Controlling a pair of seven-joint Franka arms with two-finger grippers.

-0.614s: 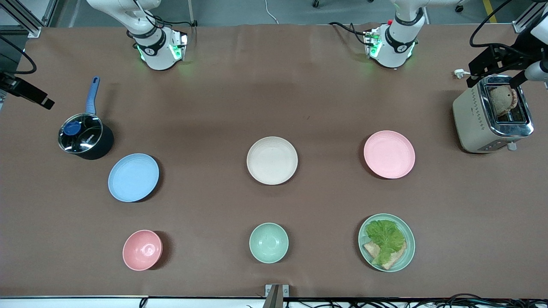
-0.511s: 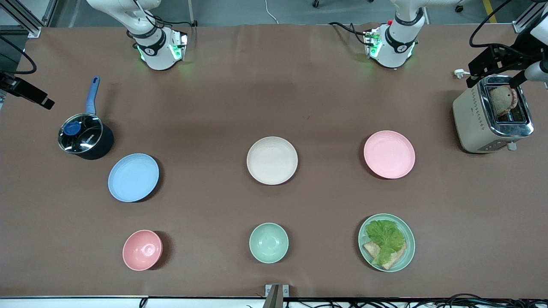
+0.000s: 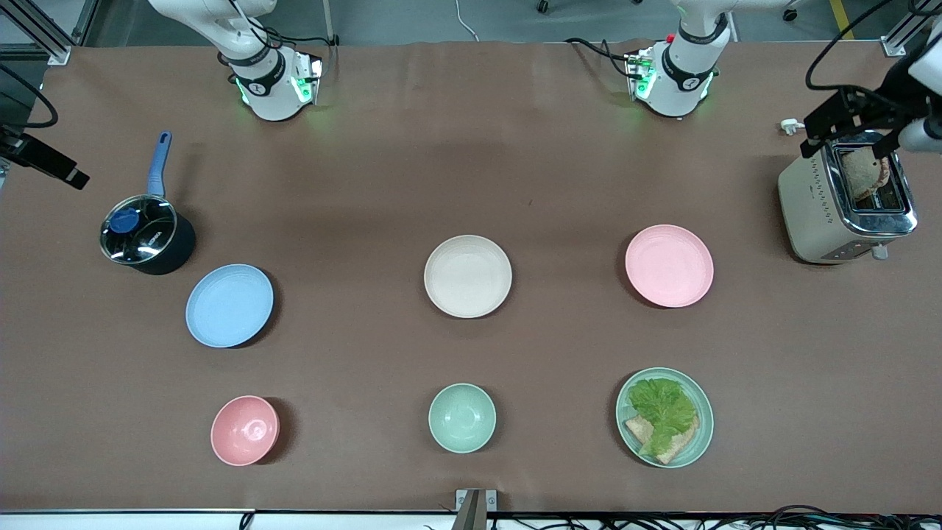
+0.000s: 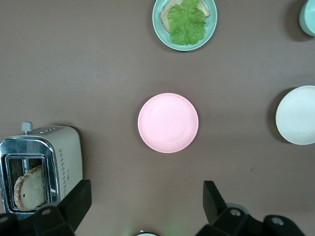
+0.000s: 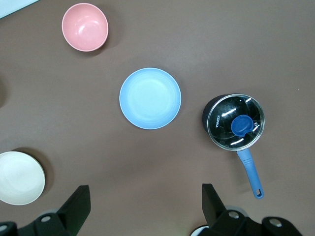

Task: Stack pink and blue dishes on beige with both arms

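The beige plate (image 3: 467, 276) lies mid-table. Toward the left arm's end lies the pink plate (image 3: 669, 265), which also shows in the left wrist view (image 4: 168, 123). Toward the right arm's end is the blue plate (image 3: 229, 305), seen from the right wrist as well (image 5: 150, 98). My left gripper (image 4: 146, 196) hangs high and open with nothing in it, over bare table between the pink plate and its arm's base. High over bare table beside the blue plate, my right gripper (image 5: 144, 196) is open too, with nothing between its fingers.
A toaster (image 3: 846, 199) holding bread stands at the left arm's end. A lidded pot (image 3: 143, 235) with a blue handle sits by the blue plate. Nearer the front camera are a pink bowl (image 3: 244, 430), a mint bowl (image 3: 462, 417) and a mint plate with lettuce (image 3: 664, 417).
Both hands have shifted slightly at the edges of the front view. The plates and the other things have not moved.
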